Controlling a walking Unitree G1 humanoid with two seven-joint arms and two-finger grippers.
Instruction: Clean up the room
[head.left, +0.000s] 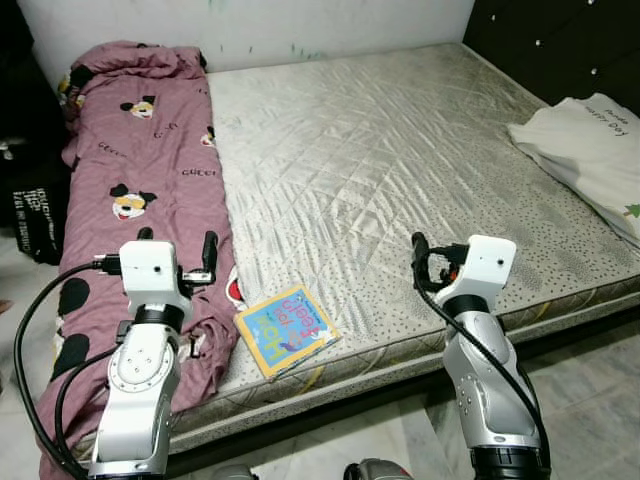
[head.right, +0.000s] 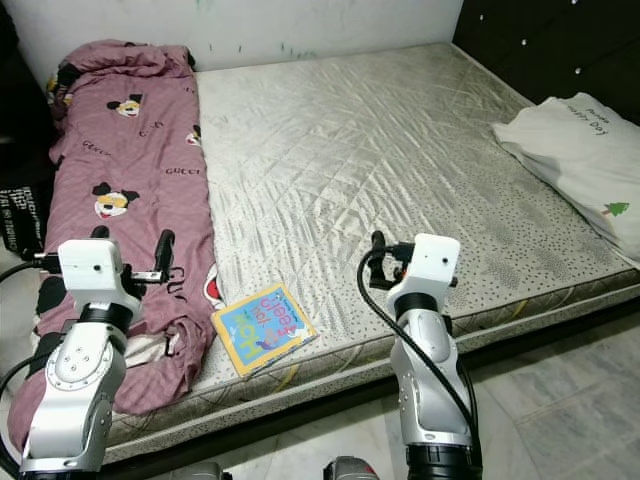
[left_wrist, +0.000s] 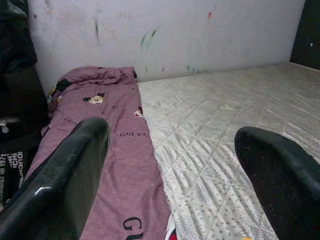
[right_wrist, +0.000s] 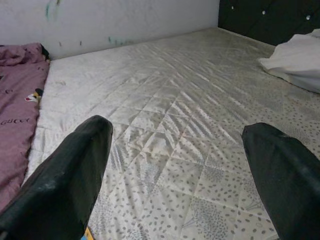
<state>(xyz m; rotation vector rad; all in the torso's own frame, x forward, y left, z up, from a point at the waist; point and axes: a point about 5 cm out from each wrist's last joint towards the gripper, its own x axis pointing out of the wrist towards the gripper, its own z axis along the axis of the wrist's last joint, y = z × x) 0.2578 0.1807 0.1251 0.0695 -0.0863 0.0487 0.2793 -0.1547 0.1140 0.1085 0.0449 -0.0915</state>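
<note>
Left gripper (head.left: 178, 243) and right gripper (right_wrist: 180, 170) both spread wide, empty (over quilted grey mattress (head.left: 400, 150)); colourful children's book (head.left: 286, 328) lies between them.

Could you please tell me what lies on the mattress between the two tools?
A colourful children's book lies between the left tool and the right tool, in the left eye view.

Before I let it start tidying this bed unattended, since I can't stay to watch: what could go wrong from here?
The book lies at the mattress edge; a nudge from either open gripper, left or right, might push it to the floor. The pink blanket droops over the near edge by the left arm and could snag. The left arm's black cables loop beside that blanket and may catch.
</note>
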